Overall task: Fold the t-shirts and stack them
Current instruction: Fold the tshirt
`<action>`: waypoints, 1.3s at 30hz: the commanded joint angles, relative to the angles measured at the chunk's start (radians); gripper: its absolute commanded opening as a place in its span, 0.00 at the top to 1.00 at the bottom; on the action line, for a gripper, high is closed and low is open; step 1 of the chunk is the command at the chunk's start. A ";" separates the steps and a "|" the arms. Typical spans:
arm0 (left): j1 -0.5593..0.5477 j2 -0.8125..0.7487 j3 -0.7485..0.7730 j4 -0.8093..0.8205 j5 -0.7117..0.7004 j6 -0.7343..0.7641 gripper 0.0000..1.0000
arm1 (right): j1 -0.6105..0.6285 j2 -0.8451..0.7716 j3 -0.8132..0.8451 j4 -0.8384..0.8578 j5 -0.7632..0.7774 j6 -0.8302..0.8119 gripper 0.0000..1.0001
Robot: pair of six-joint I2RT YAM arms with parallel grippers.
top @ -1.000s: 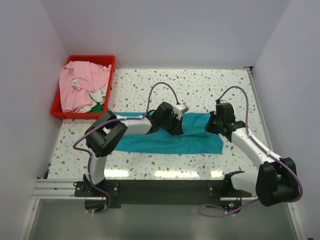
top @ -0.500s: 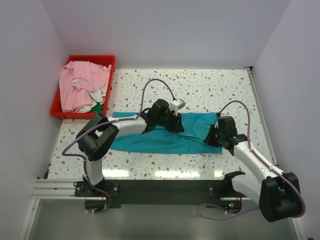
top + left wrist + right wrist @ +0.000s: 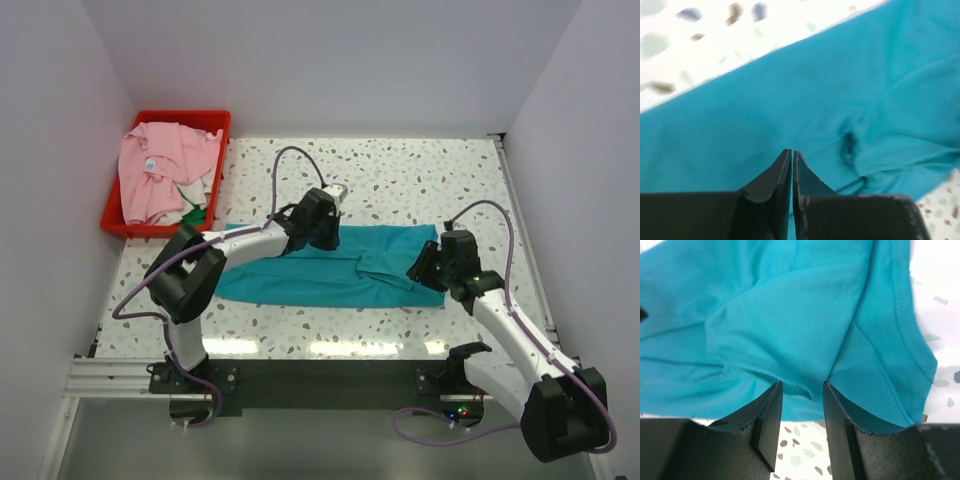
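A soft teal t-shirt [image 3: 330, 272] lies as a long, creased band across the middle of the speckled bench [image 3: 400, 180], its hem stitched. The left end effector [image 3: 792, 152] is pressed together above the cloth. The right end effector [image 3: 801, 386] is spread over the shirt's near right corner. A pink t-shirt [image 3: 155, 175], its small label [image 3: 150, 164] too small to read, is heaped in a red plastic bin [image 3: 215, 125] at the far left corner.

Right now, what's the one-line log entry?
left gripper shut over teal t-shirt | right gripper open at its edge | pink t-shirt in red bin
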 commanded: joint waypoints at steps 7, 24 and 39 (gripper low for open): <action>-0.007 -0.124 -0.116 -0.281 -0.386 -0.111 0.92 | 0.000 0.355 0.167 0.077 0.198 0.063 0.60; -0.070 -0.134 -0.308 -0.064 -0.210 -0.238 0.90 | -0.053 1.080 0.885 0.044 0.164 -0.156 0.61; -0.066 -0.170 -0.060 -0.115 -0.227 -0.209 0.51 | -0.017 1.300 1.563 -0.202 0.120 -0.278 0.27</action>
